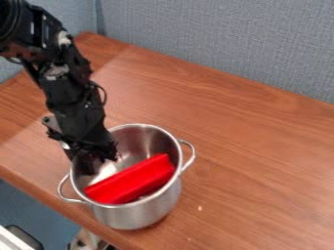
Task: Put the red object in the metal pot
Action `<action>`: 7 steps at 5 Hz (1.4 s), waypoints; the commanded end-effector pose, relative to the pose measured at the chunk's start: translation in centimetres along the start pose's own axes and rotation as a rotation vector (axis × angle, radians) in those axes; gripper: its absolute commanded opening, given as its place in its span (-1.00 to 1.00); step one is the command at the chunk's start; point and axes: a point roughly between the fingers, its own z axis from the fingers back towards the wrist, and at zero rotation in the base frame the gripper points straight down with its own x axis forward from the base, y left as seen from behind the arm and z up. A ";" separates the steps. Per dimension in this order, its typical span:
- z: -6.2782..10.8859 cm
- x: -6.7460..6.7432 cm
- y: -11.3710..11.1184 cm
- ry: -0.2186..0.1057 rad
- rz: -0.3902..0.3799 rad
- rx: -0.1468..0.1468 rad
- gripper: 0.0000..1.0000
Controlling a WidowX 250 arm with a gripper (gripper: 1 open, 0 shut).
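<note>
Only one view, the camera looking down across the table.

Red object point(131, 183) is already inside the metal pot point(159, 207). It lies tilted, long axis running from lower-left to upper-right, upper end propped near the far-right rim by the loop handle point(187, 151), lower end down toward the near-left wall.

Gripper point(100, 162) points straight down at the pot's left inner edge, tips at or just below the rim. Jaws look spread apart with nothing between them; the slab sits apart, to the right of and below the tips. I can't tell for sure whether the fingers touch the pot wall, since the dark hardware blurs into the reflections there.

Key relation: the slab lies right of the tool, so the arm point(59, 78) has free space above and to the left, over bare wooden table point(222, 107). My read: placement is done, and what's left is a straight lift out. Risk: a fingertip snagging the rim and dragging the pot, which sits close to the table's near edge.
</note>
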 end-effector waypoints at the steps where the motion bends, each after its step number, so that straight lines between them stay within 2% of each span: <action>1: -0.4 0.8 0.9 -0.006 0.035 0.005 1.00; 2: -1.0 1.0 1.2 0.005 0.049 0.010 1.00; 3: -1.0 0.4 2.8 -0.008 0.065 -0.016 1.00; 4: -0.8 0.2 3.8 -0.009 0.070 -0.029 1.00; 5: -0.7 -0.2 3.7 -0.013 0.160 -0.020 -1.00; 6: -0.6 -0.7 3.5 -0.011 0.249 -0.020 -1.00; 7: -0.3 -0.2 2.9 -0.006 0.271 -0.003 1.00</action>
